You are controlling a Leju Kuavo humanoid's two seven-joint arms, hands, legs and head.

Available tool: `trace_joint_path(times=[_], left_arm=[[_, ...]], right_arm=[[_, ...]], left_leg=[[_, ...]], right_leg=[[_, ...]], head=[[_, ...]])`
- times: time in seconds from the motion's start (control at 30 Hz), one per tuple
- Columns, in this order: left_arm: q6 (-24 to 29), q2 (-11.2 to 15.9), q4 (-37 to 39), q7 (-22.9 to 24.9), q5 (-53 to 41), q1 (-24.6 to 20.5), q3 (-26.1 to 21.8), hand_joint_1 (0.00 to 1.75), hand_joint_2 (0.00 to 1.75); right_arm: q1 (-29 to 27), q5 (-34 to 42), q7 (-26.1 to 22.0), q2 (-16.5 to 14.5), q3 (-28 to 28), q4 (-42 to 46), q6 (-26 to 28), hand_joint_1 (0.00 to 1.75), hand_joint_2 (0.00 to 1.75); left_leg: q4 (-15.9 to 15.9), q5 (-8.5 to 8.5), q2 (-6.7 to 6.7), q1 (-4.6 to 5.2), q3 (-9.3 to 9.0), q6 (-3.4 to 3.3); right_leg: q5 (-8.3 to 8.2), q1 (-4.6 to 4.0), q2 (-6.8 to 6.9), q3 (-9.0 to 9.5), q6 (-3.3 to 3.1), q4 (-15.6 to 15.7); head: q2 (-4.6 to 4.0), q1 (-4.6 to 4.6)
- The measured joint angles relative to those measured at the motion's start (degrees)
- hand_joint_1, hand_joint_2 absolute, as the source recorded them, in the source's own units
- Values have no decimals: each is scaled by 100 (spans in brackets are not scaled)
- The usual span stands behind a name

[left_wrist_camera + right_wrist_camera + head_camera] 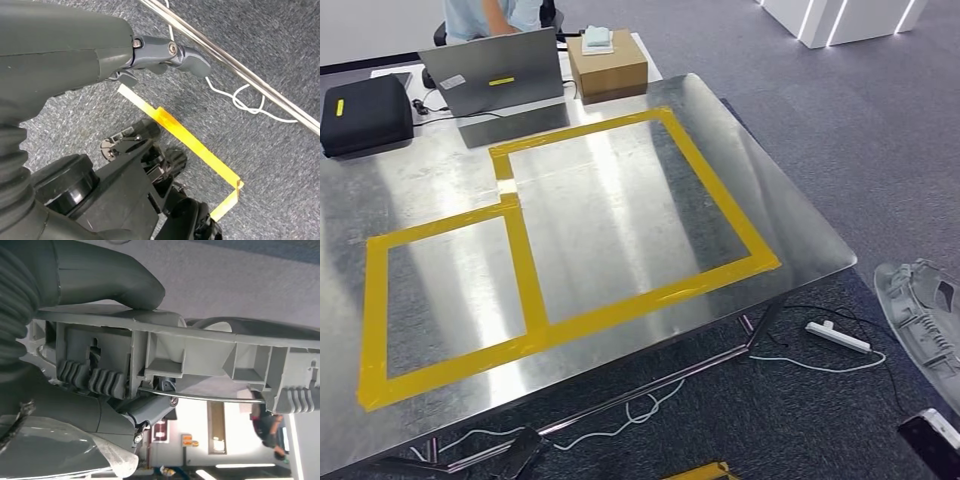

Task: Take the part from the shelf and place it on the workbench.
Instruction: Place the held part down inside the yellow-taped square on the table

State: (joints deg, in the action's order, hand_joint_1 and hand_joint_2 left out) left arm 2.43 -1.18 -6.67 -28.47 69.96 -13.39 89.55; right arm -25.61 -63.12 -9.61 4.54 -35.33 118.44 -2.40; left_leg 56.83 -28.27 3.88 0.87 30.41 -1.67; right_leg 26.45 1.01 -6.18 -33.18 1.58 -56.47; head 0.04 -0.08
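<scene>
The grey moulded plastic part, round and flat with ribbed ridges, box-shaped pockets and thin walls along its back, is clamped in the right hand: the thick grey thumb presses on one face while the darker fingers curl in under the other. In the head view the same part shows at the lower right, off the edge of the workbench and above the carpet, with its ribbed inner side turned up.

The shiny sheet-metal workbench carries two rectangles outlined in yellow tape, a small one nearer the left and a larger one beside it, sharing one side. At its far edge stand a grey laptop with a yellow sticker and a white label too small to read, a black case with a yellow tag, and a brown cardboard box with a pale object on top. A person sits behind the laptop.

The left hand hangs over the grey carpet with its fingers stretched out and apparently nothing in them, though the palm side is hidden. Below it lies a corner of yellow floor tape, near a white cable.
</scene>
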Motion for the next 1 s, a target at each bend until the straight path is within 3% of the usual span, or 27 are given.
trace_joint_path(times=[0.13,0.37,0.57,0.87,1.0], left_arm=[[-14,0,0,39,-70,-10,0,0,175],[-49,-4,-6,105,-198,-73,0,0,175],[-85,-9,-11,154,-277,-98,0,0,175],[-141,-33,-26,221,-372,-174,0,0,175],[-147,-31,-26,244,-372,-173,0,0,175]], right_arm=[[122,-80,460,357,143,-75,3,175,175],[431,-199,1302,1369,950,-314,-52,175,175],[783,-268,1515,1931,1746,-572,-112,175,175],[2041,-93,1725,2275,3740,-1318,-186,175,175],[2365,-209,1763,2354,4366,-1457,-168,175,175]], left_leg=[[0,2,0,-1,3,1],[0,8,0,0,6,0],[0,14,3,-1,18,-8],[0,28,3,-7,12,6],[0,29,4,-10,14,8]], right_leg=[[0,0,0,-4,0,-9],[-4,1,0,-10,2,-12],[-8,1,6,-17,1,-14],[-18,-3,5,-26,-3,-17],[-18,-6,7,-27,-4,-18]], head=[[0,-1],[0,0],[0,0],[0,-1],[0,0]])
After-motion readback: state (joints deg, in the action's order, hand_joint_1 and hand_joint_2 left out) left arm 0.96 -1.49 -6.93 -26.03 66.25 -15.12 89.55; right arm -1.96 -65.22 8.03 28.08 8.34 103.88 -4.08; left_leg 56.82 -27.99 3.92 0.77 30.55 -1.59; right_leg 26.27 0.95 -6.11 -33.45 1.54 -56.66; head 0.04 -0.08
